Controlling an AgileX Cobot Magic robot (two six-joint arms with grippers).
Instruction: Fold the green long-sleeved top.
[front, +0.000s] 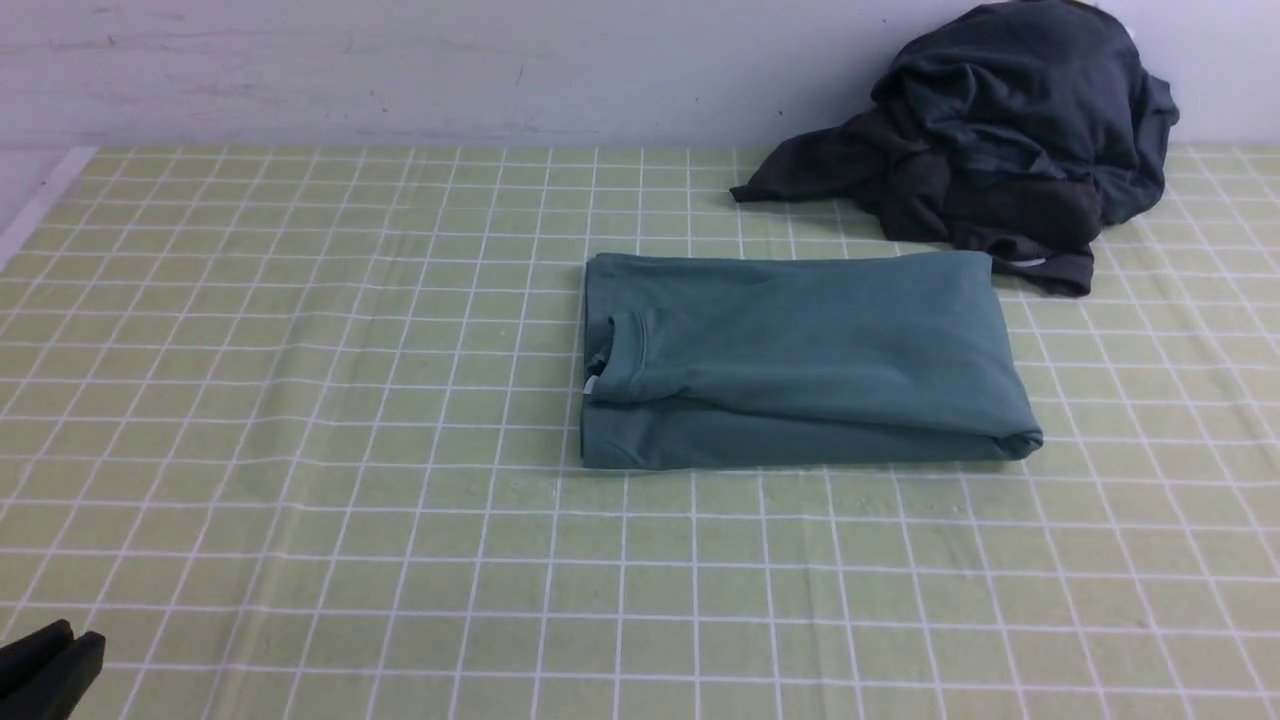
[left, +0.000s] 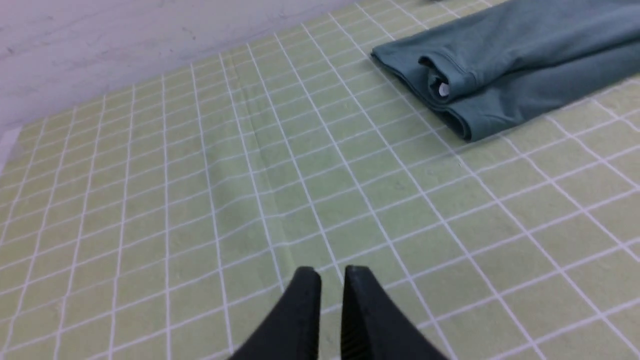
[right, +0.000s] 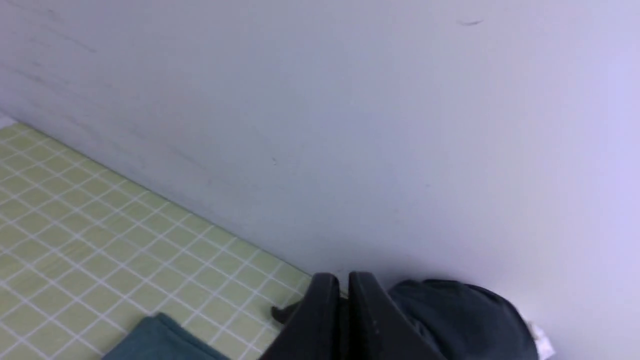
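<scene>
Black and blunt, the tip of the left gripper (front: 45, 665) pokes into the near left corner of the front view, well above the green-checked surface (front: 300, 450). Farther out, a little right of centre, the green long-sleeved top (front: 800, 360) lies folded into a flat rectangle, its ribbed collar (front: 620, 350) and white neck label at the left end. Behind its right end, against the pale wall (front: 400, 70), sits a heap of dark charcoal clothes (front: 1000, 150), just touching or nearly touching the top's far right corner. The right gripper does not show in this view.

From the left wrist view, the left gripper (left: 331, 280) hangs over bare checked cloth with its jaws drawn almost together, only a thin slit between them and nothing in it. The folded top (left: 525, 65) lies well apart from it, collar end nearest.

From the right wrist view, the right gripper (right: 344, 285) is raised and aimed mostly at the wall (right: 350, 125); its jaws are pressed close and hold nothing. Beyond them the dark clothes (right: 460, 320) bulge at one side, and a corner of the top (right: 160, 342) shows on the surface.
</scene>
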